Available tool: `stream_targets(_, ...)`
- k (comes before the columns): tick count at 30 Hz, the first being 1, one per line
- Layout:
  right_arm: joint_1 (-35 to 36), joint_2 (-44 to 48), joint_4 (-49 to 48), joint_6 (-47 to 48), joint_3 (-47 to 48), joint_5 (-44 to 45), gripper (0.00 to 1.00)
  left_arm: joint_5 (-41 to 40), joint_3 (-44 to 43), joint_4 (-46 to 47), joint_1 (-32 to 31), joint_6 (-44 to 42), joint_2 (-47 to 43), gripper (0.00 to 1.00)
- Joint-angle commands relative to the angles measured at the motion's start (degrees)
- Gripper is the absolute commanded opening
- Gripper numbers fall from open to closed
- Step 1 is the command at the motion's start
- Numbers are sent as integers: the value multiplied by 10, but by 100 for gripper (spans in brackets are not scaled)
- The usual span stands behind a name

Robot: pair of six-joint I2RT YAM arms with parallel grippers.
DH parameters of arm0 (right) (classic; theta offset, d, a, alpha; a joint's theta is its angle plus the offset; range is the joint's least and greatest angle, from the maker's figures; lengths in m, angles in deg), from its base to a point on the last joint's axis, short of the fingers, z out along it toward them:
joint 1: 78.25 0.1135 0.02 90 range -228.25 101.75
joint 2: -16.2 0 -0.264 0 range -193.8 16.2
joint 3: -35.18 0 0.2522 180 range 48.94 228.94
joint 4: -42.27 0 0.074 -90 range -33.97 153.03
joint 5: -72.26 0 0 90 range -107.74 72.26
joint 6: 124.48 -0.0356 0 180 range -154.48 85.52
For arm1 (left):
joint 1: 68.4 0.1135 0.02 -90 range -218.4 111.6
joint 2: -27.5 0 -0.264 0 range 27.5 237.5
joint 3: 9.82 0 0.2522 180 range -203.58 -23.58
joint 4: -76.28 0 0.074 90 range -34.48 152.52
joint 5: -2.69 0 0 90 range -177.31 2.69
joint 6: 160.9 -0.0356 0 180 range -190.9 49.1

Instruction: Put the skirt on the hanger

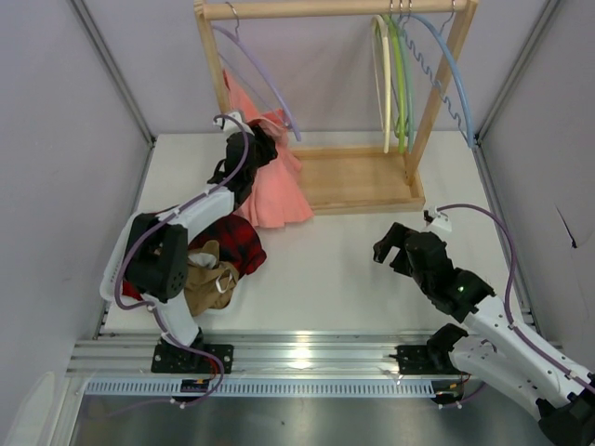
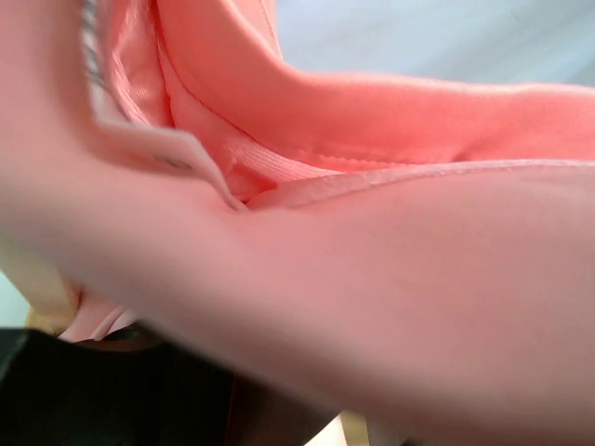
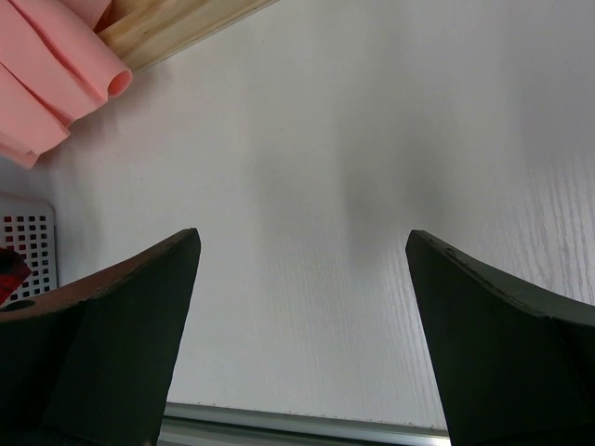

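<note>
The salmon-pink skirt (image 1: 279,190) hangs at the rack's left post, its hem spread on the table and rack base. The lilac hanger (image 1: 275,88) hangs from the rod above it, and its lower arm runs past the skirt's top. Whether the cloth sits on the hanger I cannot tell. My left gripper (image 1: 263,144) is pressed into the skirt's upper part. In the left wrist view the skirt (image 2: 372,279) and its waistband fill the picture and hide all but part of one jaw at the lower left. My right gripper (image 1: 390,246) hovers open over bare table, nothing between its fingers (image 3: 139,307). The skirt's hem (image 3: 56,74) shows at far left.
The wooden rack (image 1: 358,181) stands at the back, with cream (image 1: 383,84), green (image 1: 400,84) and light blue (image 1: 456,74) hangers at its right end. A white basket (image 1: 110,269) at the left holds a plaid garment (image 1: 232,242) and a tan one (image 1: 209,279).
</note>
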Motion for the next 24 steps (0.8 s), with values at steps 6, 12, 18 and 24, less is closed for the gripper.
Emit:
stream_targets(6,-3,7,-6,-4,10,3,99,12,60,14,16,-8,-70,65)
stream_targets(12,-4,1,-15,1,6,-8,99,58,167,-32,15,-38,-214,89)
stream_targets(18,-5,4,-8,6,10,-16,99,76,211,-121,15,-71,-354,100)
stream_targets(24,-5,26,3,20,8,-18,99,70,209,-234,15,-117,-504,100)
